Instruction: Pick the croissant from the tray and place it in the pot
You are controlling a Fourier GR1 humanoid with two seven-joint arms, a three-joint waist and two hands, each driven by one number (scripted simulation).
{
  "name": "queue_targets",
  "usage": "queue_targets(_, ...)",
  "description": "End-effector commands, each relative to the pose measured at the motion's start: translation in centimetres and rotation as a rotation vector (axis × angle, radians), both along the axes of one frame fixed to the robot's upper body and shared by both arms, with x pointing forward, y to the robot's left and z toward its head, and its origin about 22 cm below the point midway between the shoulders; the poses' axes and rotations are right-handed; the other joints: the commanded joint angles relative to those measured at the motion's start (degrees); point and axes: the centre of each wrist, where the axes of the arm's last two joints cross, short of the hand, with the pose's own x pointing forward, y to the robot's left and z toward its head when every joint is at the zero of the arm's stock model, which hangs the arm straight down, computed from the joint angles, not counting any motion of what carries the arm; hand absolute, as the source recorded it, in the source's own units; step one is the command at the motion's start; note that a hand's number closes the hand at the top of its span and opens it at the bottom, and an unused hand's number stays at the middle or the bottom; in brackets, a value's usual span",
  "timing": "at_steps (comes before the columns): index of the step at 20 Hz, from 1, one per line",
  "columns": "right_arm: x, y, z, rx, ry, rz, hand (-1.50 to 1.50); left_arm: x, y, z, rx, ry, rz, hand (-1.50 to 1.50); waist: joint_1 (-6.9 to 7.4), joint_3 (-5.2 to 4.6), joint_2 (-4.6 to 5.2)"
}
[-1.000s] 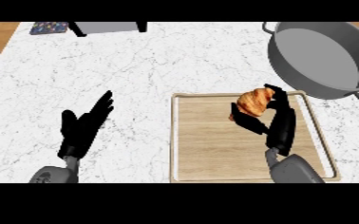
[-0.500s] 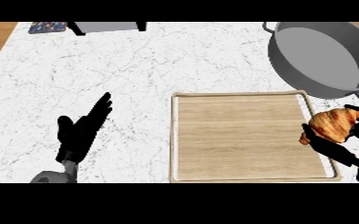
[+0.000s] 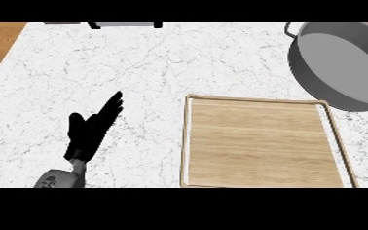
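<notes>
Left hand (image 3: 90, 131), resting at the lower left of the head view: fingers straight and apart, pointing up over the counter (image 3: 144, 63), holding nothing. I see no right hand anywhere in this view, so I cannot say what its fingers are doing. To the right of the left hand, well apart from it, lies the tray (image 3: 188, 141), its wooden surface bare; the croissant is not on it, nor anywhere I can see. Beyond the tray's far right corner sits the pot (image 3: 309, 66), cut off by the edge, its visible interior grey with nothing in it. My judgement of the risk: with croissant and carrying hand both out of frame, I have no visual check on the hold or on alignment with the pot, so a release could land on the rim, the counter or the tray.
</notes>
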Motion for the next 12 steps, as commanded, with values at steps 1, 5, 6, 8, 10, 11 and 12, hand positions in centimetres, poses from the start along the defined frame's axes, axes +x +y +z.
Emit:
queue_targets(1,0.5,-0.2,4.7,-0.053,0.035,0.004,1.50,1.6,-2.3,-1.0,0.015,0.009,-0.015,0.00,0.19,-0.17,0.21)
queue_targets(5,3.6,-1.4,8.2,-0.119,0.077,-0.056,1.50,-1.1,-0.6,0.7,0.004,0.013,-0.023,0.00,1.89,-0.11,0.18)
queue_targets(6,5.0,-1.0,9.3,-0.108,0.078,-0.048,1.50,1.2,0.6,-0.8,0.006,0.018,-0.016,0.00,1.52,-0.15,0.42)
queue_targets(8,6.5,-1.4,10.2,-0.128,0.084,-0.030,1.50,0.7,-0.3,0.2,0.006,-0.010,-0.027,0.00,1.85,-0.09,0.34)
queue_targets(10,8.2,-0.9,10.8,-0.138,0.162,-0.048,1.50,0.5,-0.2,0.0,0.011,0.013,-0.026,0.00,2.62,-0.10,0.48)
queue_targets(11,8.3,-0.4,11.8,-0.143,0.201,-0.048,1.50,-0.9,-1.2,0.0,0.010,0.003,-0.033,0.00,2.63,-0.11,0.34)
queue_targets(12,9.7,-1.0,12.5,-0.144,0.210,-0.045,1.50,1.7,-1.1,0.6,0.015,-0.003,-0.048,0.00,2.76,-0.09,0.61)
